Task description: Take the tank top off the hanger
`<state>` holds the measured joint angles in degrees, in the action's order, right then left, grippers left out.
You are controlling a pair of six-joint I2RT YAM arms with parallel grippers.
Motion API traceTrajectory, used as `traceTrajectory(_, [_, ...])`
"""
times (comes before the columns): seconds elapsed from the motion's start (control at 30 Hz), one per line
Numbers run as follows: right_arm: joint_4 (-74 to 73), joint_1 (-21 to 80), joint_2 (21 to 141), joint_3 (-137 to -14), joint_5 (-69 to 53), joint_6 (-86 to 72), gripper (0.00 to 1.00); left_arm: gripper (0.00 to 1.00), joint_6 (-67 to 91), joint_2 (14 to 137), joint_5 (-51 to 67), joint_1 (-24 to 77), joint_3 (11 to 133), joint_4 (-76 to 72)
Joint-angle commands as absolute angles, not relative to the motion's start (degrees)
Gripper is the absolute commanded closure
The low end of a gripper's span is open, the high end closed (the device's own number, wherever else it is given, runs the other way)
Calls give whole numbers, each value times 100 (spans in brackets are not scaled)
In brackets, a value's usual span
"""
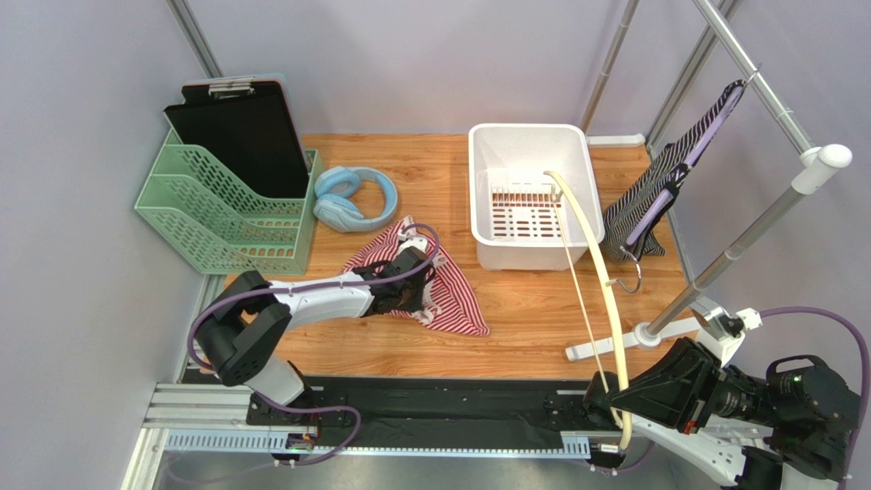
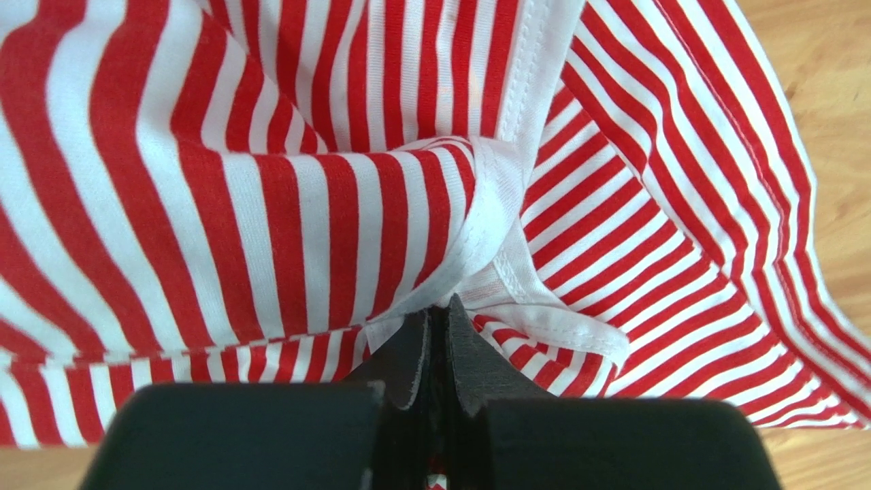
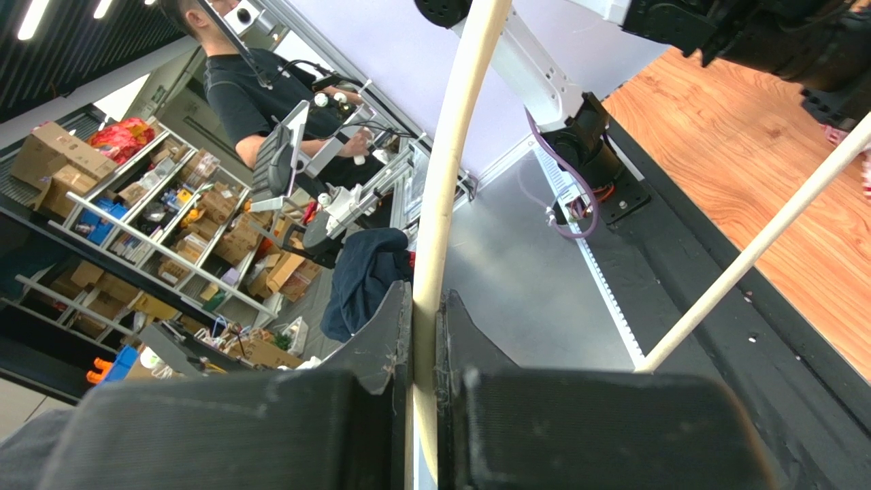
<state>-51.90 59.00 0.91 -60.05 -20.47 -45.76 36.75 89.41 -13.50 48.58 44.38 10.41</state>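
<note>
The red-and-white striped tank top (image 1: 457, 298) lies crumpled on the wooden table, left of centre. My left gripper (image 1: 414, 283) is down on it and shut, pinching cloth at a white hem. In the left wrist view the stripes of the tank top (image 2: 307, 204) fill the frame and the left gripper (image 2: 442, 306) has a strip of cloth between its closed fingers. The cream wooden hanger (image 1: 595, 245) is bare and off the garment, tilted up over the table's right side. My right gripper (image 1: 620, 406) is shut on its arm; the right wrist view shows the right gripper (image 3: 427, 298) clamping the hanger (image 3: 450, 153).
A white basket (image 1: 489, 163) stands at the back centre. Blue headphones (image 1: 353, 199), a green file rack (image 1: 220, 209) and a black clipboard (image 1: 240, 128) sit at the back left. On the right, a clothes rail (image 1: 777, 112) carries a black-and-white striped garment (image 1: 665, 184).
</note>
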Motion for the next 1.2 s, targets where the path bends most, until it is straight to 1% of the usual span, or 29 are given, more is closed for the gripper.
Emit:
traceTrajectory(0.0, [-5071,5915,-290,-6196,-1934,-4518,100,100,3570,8203,-1537,4878,4656,2010])
traceTrajectory(0.17, [-5159,5906,-290,-6223,-1969,-4412,100,100,3033,7315,-1959,4887,5632,3057])
traceTrajectory(0.3, [-5221,5906,-299,-6310,-1995,-4316,100,100,2488,6909,-2170,4887,6834,3725])
traceTrajectory(0.37, [-5238,5906,-299,-6354,-2030,-4289,100,100,2084,6786,-2241,4887,7266,3858])
traceTrajectory(0.4, [-5264,5915,-308,-6372,-2030,-4263,100,100,1935,6768,-2241,4887,7704,3902])
traceTrajectory(0.53, [-5317,5906,-316,-6530,-2056,-4149,100,100,1075,6890,-1978,4878,8831,3727])
traceTrajectory(0.73, [-5221,5906,-308,-6688,-2030,-4087,100,100,580,7689,-1302,4878,10764,3323])
traceTrajectory(0.87, [-5133,5906,-308,-6802,-1952,-4052,100,100,492,8524,-845,4887,11923,2980])
traceTrajectory(0.97, [-5098,5915,-299,-6960,-1828,-4043,100,100,571,9122,-538,4887,12522,2787])
traceTrajectory(1.07, [-5098,5906,-308,-7092,-1723,-4069,100,100,746,9667,-169,4887,12848,2463])
traceTrajectory(1.17, [-5080,5906,-308,-7128,-1688,-4131,100,100,949,10150,-35,4887,12911,2111])
